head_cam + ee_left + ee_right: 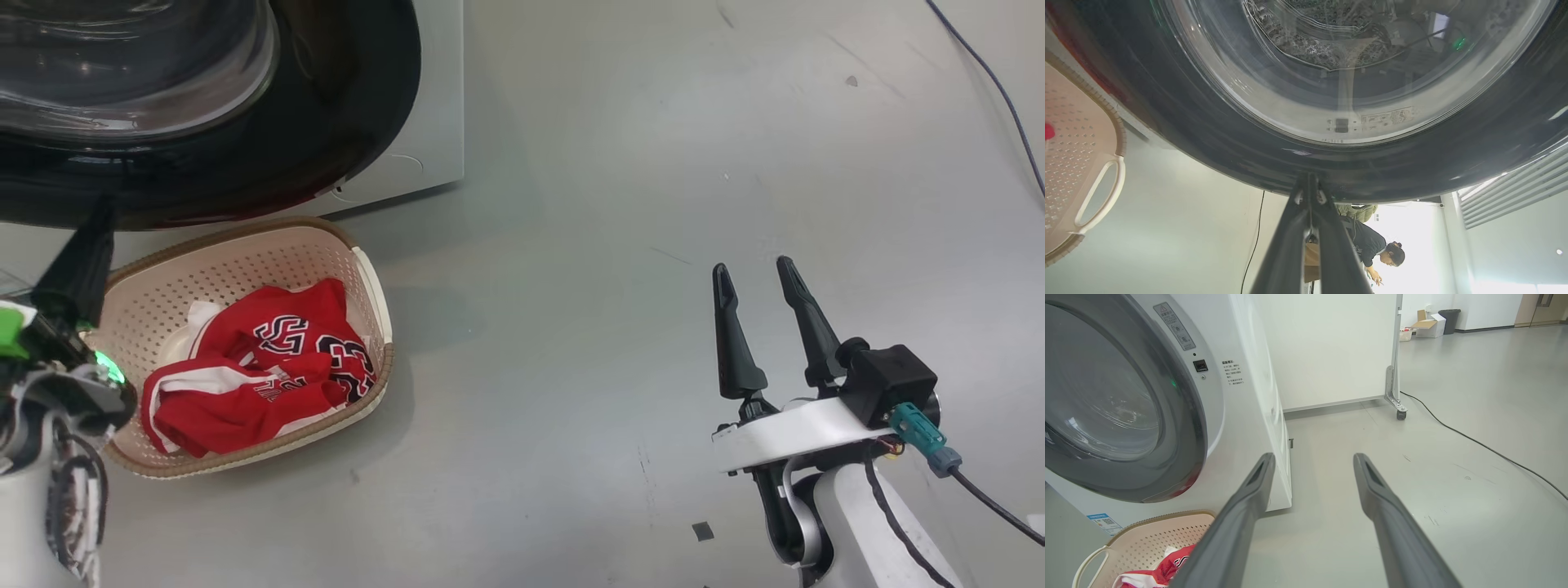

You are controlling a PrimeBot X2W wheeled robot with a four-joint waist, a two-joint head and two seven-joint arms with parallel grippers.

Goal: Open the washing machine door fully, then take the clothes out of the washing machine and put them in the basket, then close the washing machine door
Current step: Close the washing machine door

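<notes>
At far left, our left gripper (104, 211) has its two dark fingers pressed together, holding nothing, their tips against the glossy black rim of the washing machine door (245, 163), below its glass bowl (1331, 81). Just beneath the door the basket (377, 302) sits on the floor (612, 122), and in it lie the clothes (245, 384), a crumpled red heap with white trim; we read the navy number 23 on one fold, the interlocked letters beside it less surely. The washing machine (1241, 428) carries a warning sticker (1174, 326) high on its front, a few lines of small print (1233, 371) and a blue label (1102, 522) with a square code low down, all too small for us to read. The door stands ajar, a little off the front. To the right, well apart from machine, basket and clothes, our right gripper (753, 268) hangs over the grey floor with its fingers spread wide and nothing between them. A dark cable (1000, 98) crosses the floor at far right.
</notes>
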